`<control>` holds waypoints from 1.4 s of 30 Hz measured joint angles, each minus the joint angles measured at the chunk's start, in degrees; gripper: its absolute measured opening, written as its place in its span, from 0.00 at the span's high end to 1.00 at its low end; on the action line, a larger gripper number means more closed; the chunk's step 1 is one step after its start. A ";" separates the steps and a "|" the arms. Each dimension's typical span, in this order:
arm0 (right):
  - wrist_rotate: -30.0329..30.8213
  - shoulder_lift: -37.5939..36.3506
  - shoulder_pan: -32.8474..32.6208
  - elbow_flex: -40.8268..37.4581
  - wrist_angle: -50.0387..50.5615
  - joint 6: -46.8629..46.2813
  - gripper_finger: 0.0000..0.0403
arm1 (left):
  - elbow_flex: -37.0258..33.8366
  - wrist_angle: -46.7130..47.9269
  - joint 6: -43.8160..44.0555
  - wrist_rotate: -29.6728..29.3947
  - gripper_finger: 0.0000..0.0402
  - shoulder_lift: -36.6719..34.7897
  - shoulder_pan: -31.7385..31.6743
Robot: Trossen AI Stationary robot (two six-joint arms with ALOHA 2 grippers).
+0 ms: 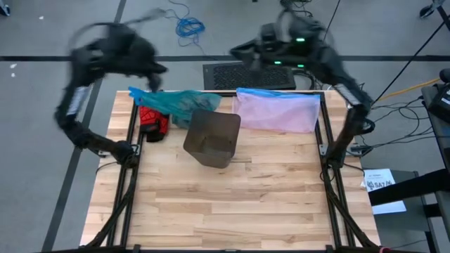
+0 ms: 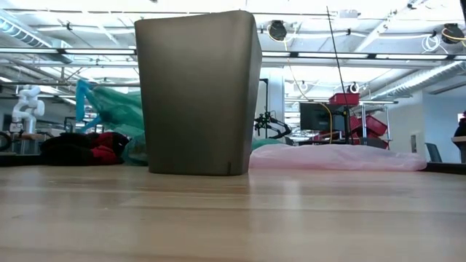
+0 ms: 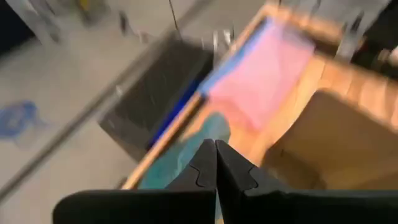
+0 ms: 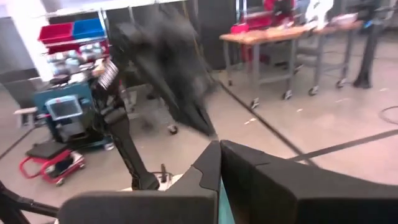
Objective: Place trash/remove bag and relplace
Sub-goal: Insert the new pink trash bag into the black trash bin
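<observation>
Wooden table (image 1: 232, 204): bin (image 1: 212, 138), teal bag (image 1: 176, 102), pink bag (image 1: 278, 111).

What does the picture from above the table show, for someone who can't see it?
A brown wastebasket stands on a wooden table, with a crumpled teal-green bag and a red and black item behind it to the left and a pale pink bag behind it to the right. Both dark robot arms are raised over the table's far edge, one each side.

Bag (image 1: 172, 102) behind bin (image 1: 212, 138), pink bag (image 1: 276, 111) right
</observation>
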State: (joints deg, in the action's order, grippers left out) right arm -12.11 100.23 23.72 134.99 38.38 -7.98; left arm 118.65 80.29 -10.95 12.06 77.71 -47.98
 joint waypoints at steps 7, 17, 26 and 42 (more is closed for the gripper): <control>9.28 -8.88 -2.84 0.07 10.66 -2.32 1.00 | -21.21 -17.63 -0.65 13.70 1.00 -0.02 -0.39; 15.61 -9.58 -12.09 0.05 23.63 -8.69 1.00 | -46.05 -40.59 1.47 20.38 1.00 3.07 -4.54; 16.57 -8.14 -14.64 -0.06 24.05 -13.27 1.00 | -53.86 -47.01 -1.39 20.24 1.00 14.79 -4.16; 16.64 -7.70 -14.83 0.00 24.27 -16.64 1.00 | -53.42 -54.46 3.10 17.29 1.00 18.81 -8.07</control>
State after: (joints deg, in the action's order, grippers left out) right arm 4.54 92.53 8.88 134.99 62.65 -24.62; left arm 65.23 25.83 -7.85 29.34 96.52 -56.05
